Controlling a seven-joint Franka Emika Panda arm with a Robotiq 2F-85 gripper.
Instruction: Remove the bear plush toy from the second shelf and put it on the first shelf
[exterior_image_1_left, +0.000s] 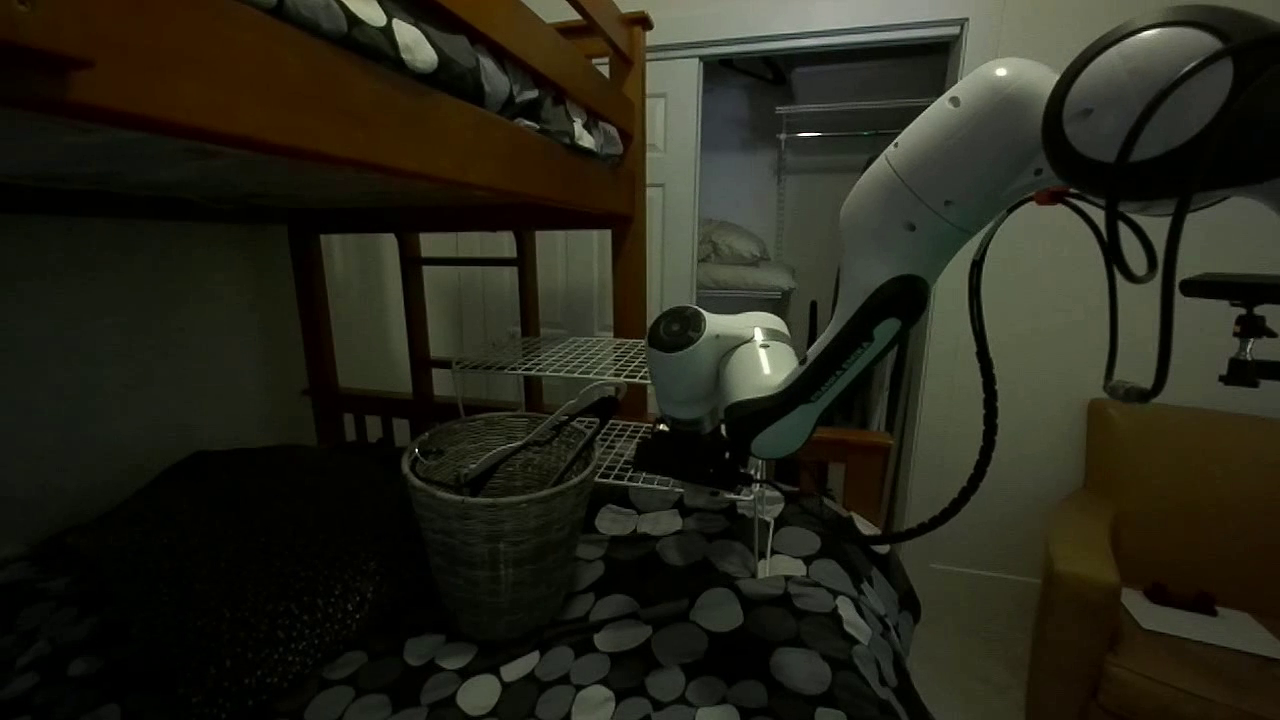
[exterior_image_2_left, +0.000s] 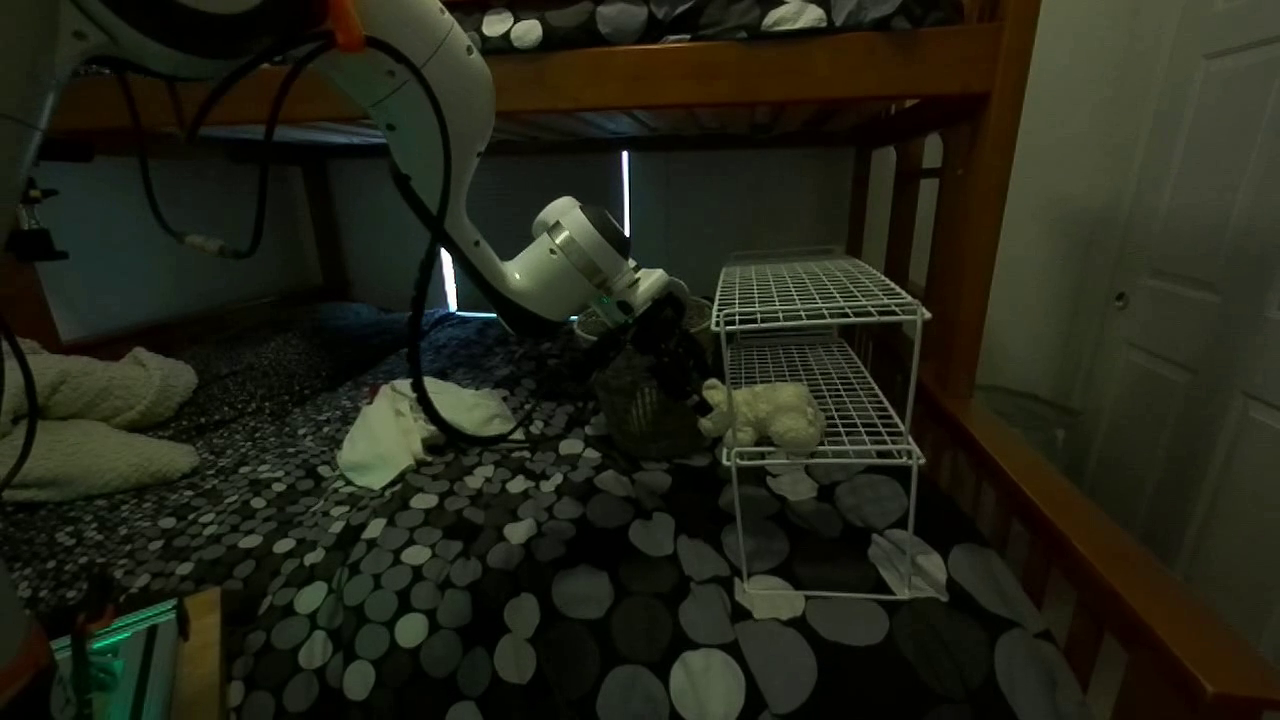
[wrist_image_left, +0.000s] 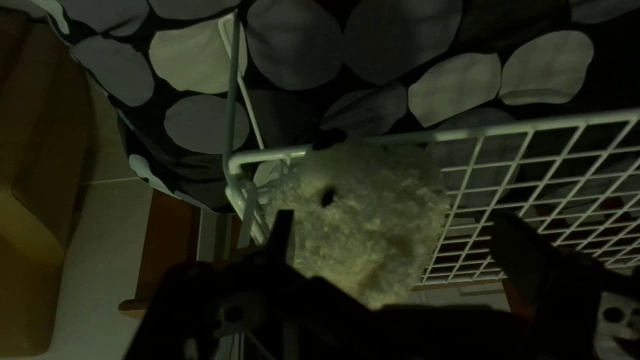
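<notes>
Cream-white, curly fur covers the bear plush toy (exterior_image_2_left: 785, 415) (wrist_image_left: 395, 220), which lies on the second shelf (exterior_image_2_left: 865, 390) of a wire rack (exterior_image_2_left: 913, 390), close to a corner post (exterior_image_2_left: 727, 360), with one end poking out past that post toward the pincer. Directly above is the first shelf (exterior_image_2_left: 820, 290), a flat white grid on the same rack. Seen from the wrist, the pincer's fingers (wrist_image_left: 525, 250) stand apart, with the toy showing between them; one dark fingertip overlaps the edge of the fur, while shelf rods show between the fur and the other finger. Whether either one touches the toy, I cannot tell. In both exterior views the white arm (exterior_image_1_left: 900, 210) bends down to the side of the rack. Beside the rack a wicker basket (exterior_image_1_left: 505, 560) stands on spotted bedding (exterior_image_1_left: 690, 650), dark curved pieces (exterior_image_1_left: 600, 410) sticking up from its mouth. In an exterior view a pale cloth (exterior_image_2_left: 390, 440) lies crumpled on that bedding, apart from the rack; in an exterior view a tan armchair (exterior_image_1_left: 1150, 460) holds a white sheet (exterior_image_1_left: 1190, 625) with a small dark object (exterior_image_1_left: 1180, 600) on top.
</notes>
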